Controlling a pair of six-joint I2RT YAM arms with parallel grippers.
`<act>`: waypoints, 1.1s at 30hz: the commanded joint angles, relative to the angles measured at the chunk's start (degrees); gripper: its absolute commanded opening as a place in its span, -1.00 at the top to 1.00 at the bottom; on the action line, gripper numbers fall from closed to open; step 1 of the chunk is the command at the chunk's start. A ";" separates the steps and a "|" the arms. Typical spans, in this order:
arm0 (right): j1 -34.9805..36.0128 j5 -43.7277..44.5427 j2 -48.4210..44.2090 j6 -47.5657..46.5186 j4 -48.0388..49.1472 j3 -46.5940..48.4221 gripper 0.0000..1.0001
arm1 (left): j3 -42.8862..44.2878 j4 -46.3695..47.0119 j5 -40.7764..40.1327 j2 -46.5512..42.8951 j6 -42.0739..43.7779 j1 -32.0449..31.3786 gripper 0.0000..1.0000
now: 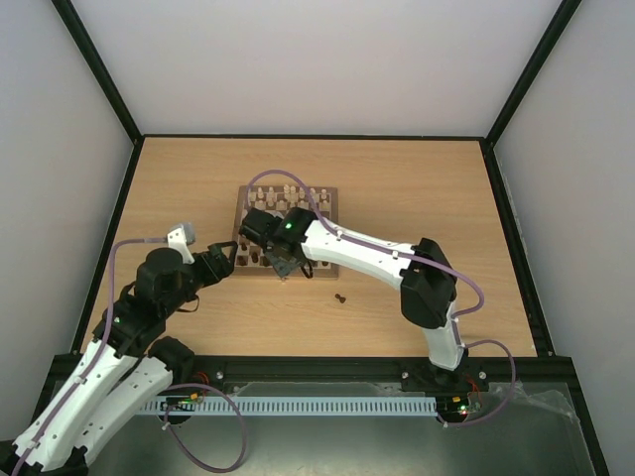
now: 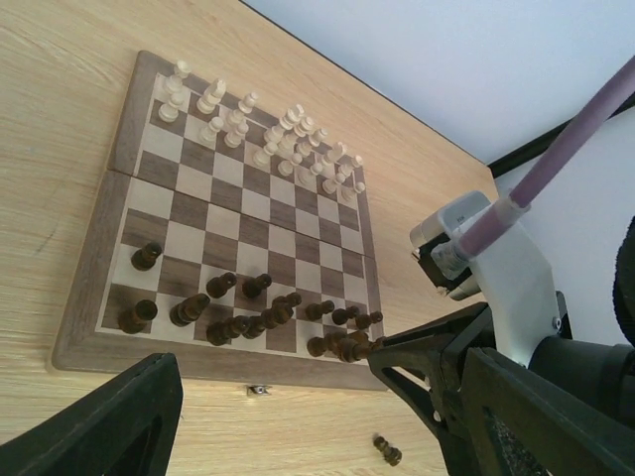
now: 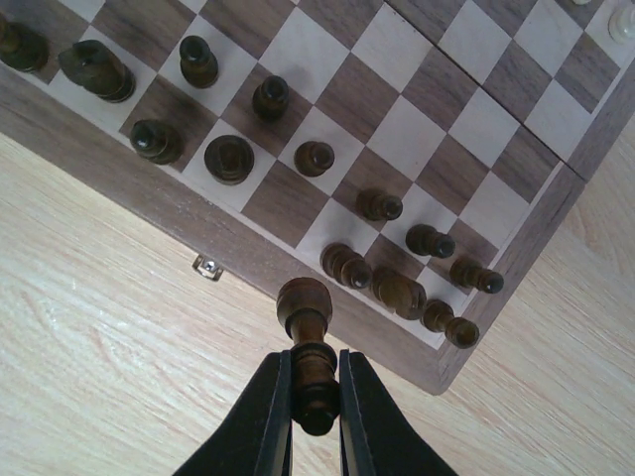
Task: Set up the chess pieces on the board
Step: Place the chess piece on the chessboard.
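The board (image 1: 240,220) lies mid-table, with several dark chess pieces (image 1: 256,260) standing in its two near rows. My right gripper (image 3: 316,389) is shut on one dark piece (image 3: 306,315) by its top, base pointing away. It hangs just above the board's near border (image 3: 378,333), right of the metal latch (image 3: 206,266). My left gripper (image 1: 220,263) is open and empty, off the board's near left corner. Its view shows the dark pieces (image 2: 238,322) across the board (image 2: 198,362). One more dark piece (image 1: 340,298) lies on the table in front of the board (image 2: 387,451).
Cream-white chessmen (image 1: 288,195) fill the board's far rows (image 2: 268,134). The right arm (image 1: 377,260) reaches across the board's near right side. A black frame rail (image 1: 308,136) bounds the tabletop at the back.
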 commanded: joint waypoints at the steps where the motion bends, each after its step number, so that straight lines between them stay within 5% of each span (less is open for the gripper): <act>1: -0.06 1.63 2.28 -1.77 -4.41 3.32 0.91 | -0.45 0.24 0.28 0.39 2.01 1.13 -0.61; 11: -3.28 -6.78 4.10 -4.92 0.19 2.74 0.91 | -0.25 0.81 3.83 0.75 3.09 3.96 -0.61; 33: -6.34 -10.35 8.40 -7.27 3.70 0.85 0.85 | -0.31 2.34 6.11 2.46 3.57 5.68 -0.60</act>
